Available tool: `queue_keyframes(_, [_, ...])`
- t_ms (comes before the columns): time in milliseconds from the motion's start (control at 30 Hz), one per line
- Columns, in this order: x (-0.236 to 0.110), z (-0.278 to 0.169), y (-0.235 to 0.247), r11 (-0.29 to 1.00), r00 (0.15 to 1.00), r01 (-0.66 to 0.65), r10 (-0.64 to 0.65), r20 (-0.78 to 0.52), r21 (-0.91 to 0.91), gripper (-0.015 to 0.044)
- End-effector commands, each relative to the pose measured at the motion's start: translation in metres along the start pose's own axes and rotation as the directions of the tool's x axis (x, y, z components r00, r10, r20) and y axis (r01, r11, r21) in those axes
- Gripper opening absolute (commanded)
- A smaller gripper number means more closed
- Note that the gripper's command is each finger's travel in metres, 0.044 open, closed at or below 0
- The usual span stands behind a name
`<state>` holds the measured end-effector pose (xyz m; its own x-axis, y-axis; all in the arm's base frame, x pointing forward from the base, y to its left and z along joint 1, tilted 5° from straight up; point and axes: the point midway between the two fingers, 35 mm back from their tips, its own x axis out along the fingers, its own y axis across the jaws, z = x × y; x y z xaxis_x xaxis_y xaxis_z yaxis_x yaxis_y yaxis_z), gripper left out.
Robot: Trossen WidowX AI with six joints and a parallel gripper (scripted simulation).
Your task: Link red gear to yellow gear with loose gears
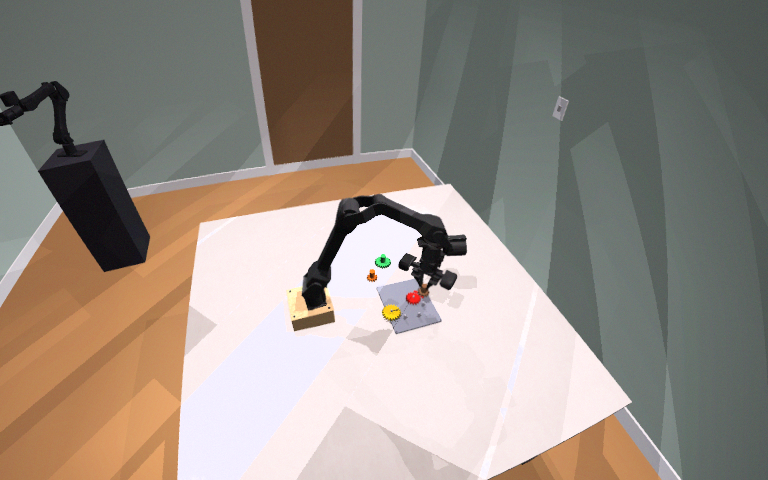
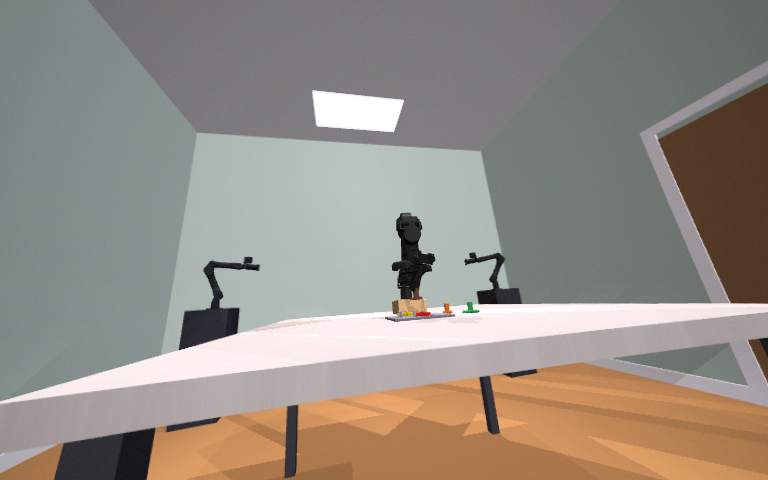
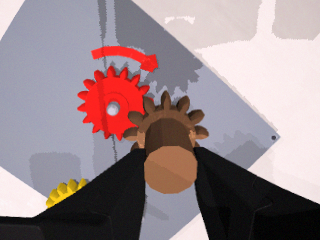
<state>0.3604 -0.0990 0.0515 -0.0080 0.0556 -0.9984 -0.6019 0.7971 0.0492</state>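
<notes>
My gripper [image 3: 168, 158] [image 1: 423, 286] is shut on a brown gear [image 3: 167, 137] [image 1: 423, 292] by its hub. It holds the gear low over the grey board [image 1: 425, 319] [image 3: 45, 65] [image 2: 440, 316], right beside the red gear [image 1: 412, 296] [image 3: 111, 107] [image 2: 423, 313], on the side away from the arm's base. Their teeth overlap in the wrist view. A red arrow [image 3: 127, 54] curves beside the red gear. The yellow gear [image 1: 391, 313] [image 3: 65, 192] [image 2: 406, 313] sits at the board's edge nearer the base. Small empty pegs [image 1: 417, 312] stand on the board.
A green gear [image 1: 382, 260] [image 2: 469, 308] and a small orange gear [image 1: 371, 275] [image 2: 447, 308] stand on the white table [image 1: 453, 384] behind the board. The arm's wooden base block [image 1: 310, 311] is left of the board. Black pedestals with other arms stand off the table.
</notes>
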Motion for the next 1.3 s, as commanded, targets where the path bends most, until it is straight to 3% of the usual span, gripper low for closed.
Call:
queue_keyframes(0, [0.005, -0.007, -0.009, 1.0, 1.0, 0.003, -0.003, -0.003, -0.003, 0.0])
queue_keyframes(800, [0.003, -0.008, -0.01, 1.0, 1.0, 0.003, -0.003, -0.003, -0.011, 0.0])
queue_keyframes(1267, [0.022, -0.009, -0.01, 0.974, 1.0, 0.002, -0.002, -0.003, -0.224, 0.0])
